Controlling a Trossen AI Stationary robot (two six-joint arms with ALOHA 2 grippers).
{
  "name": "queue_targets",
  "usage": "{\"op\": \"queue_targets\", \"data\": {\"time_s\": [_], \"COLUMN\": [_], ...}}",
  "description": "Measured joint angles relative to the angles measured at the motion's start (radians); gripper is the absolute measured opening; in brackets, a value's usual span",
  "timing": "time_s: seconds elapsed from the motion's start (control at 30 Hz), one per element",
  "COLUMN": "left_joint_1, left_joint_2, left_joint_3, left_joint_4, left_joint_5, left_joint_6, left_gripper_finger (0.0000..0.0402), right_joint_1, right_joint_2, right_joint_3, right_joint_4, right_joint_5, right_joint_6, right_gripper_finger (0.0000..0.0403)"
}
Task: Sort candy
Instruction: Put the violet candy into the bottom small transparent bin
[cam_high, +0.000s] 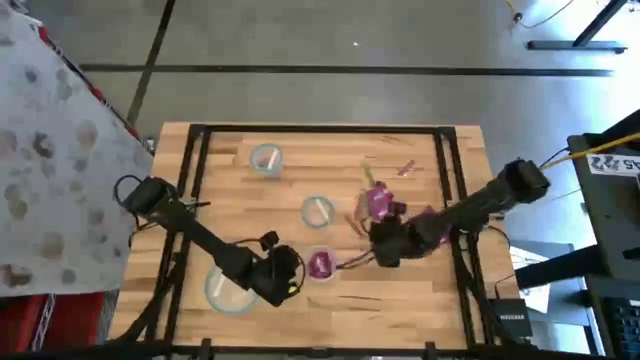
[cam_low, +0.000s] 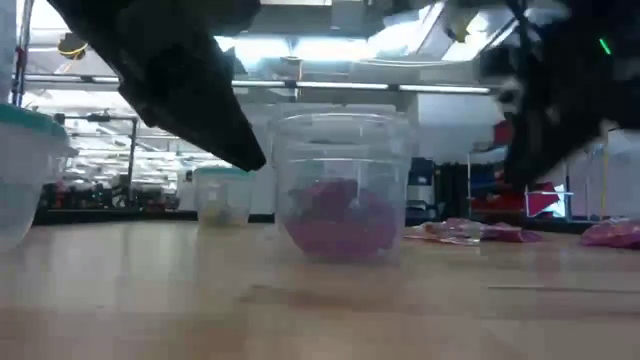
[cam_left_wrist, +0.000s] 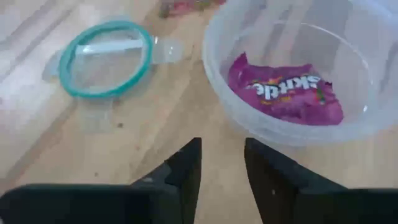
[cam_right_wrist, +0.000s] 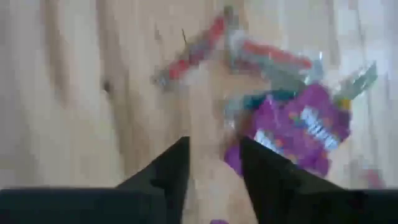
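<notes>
My right gripper (cam_right_wrist: 213, 165) slightly parted, empty; purple candy packet (cam_right_wrist: 305, 134) just beyond fingertips. Light, crinkly, slippery: pinch flat edge.

place: looks like a robotics lab or workshop
floor: bare concrete floor (cam_high: 330, 40)
ceiling: strip lights (cam_low: 330, 50)
background: equipment racks (cam_low: 110, 160) beyond the table

A magenta-purple wrapped candy packet (cam_left_wrist: 287, 92) with white lettering is seen in a clear plastic bowl (cam_left_wrist: 231, 93). A pale teal rim is shown on a round clear lid (cam_left_wrist: 107, 60).
</notes>
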Motion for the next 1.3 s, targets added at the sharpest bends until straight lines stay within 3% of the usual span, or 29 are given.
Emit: {"op": "queue_targets", "data": {"time_s": [0.2,0.37,0.5,0.67,0.87,1.03,1.17,1.3], "left_joint_1": [0.011,0.028,0.029,0.029,0.029,0.02,0.008,0.006], "left_joint_2": [0.0,0.0,0.0,0.0,0.0,0.0,0.0,0.0], "left_joint_3": [0.0,0.0,0.0,0.0,0.001,0.001,0.001,0.001], "left_joint_4": [0.001,0.001,0.007,0.008,0.009,0.009,0.008,0.008], "left_joint_5": [0.0,0.001,0.001,0.002,0.002,0.002,0.002,0.002], "left_joint_6": [0.012,0.013,0.012,0.012,0.008,-0.02,-0.024,-0.025], "left_gripper_finger": [0.0107,0.0107,0.0107,0.0107,0.0107,0.0107,0.0107,0.0107], "right_joint_1": [-0.024,-0.101,-0.145,-0.135,-0.065,0.024,0.119,0.203], "right_joint_2": [0.0,0.016,0.044,0.047,0.054,0.052,0.051,0.072], "right_joint_3": [-0.203,-0.265,-0.269,-0.258,-0.106,0.113,0.278,0.386], "right_joint_4": [0.309,0.44,0.456,0.451,0.186,-0.046,-0.035,0.184], "right_joint_5": [0.169,0.17,0.139,0.106,0.088,0.159,0.256,0.296], "right_joint_6": [0.025,0.022,0.022,0.013,0.022,0.018,-0.077,-0.301], "right_gripper_finger": [0.0209,0.0194,0.0144,0.0024,0.0005,0.0001,0.0,0.0]}}
